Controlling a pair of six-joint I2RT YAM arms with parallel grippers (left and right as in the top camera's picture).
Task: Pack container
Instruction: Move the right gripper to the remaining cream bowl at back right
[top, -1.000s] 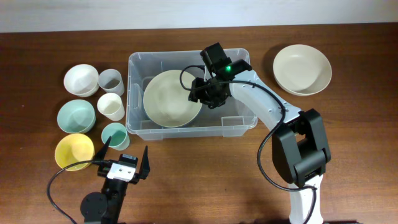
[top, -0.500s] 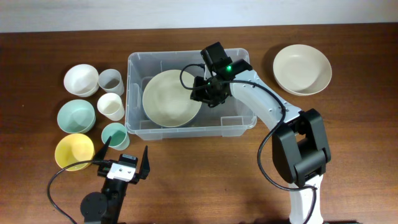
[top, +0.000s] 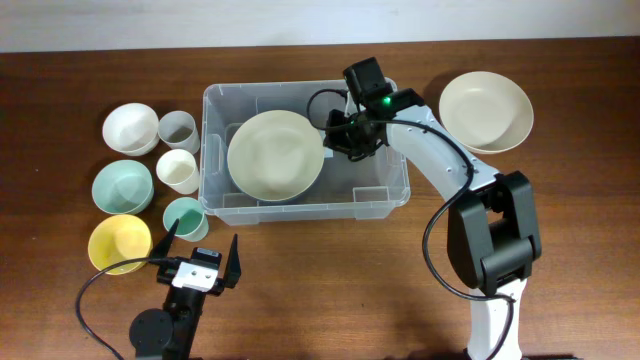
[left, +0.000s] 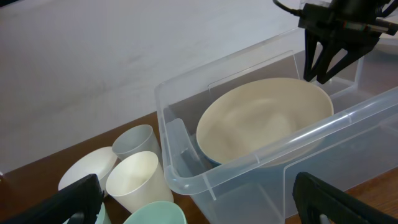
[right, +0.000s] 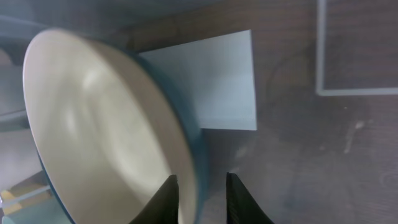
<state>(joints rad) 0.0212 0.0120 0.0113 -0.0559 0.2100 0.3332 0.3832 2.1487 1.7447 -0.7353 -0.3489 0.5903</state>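
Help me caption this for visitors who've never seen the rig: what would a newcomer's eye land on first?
First, the big cream bowl leaning inside the clear container mid-table, with the right gripper just right of its rim. Next, the cluster of small bowls and cups on the wood left of the container, and a second cream bowl on the wood to its right.

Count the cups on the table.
3, in a column left of the container: a grey cup farthest back, a cream cup in the middle, a teal cup in front. None appears hidden.
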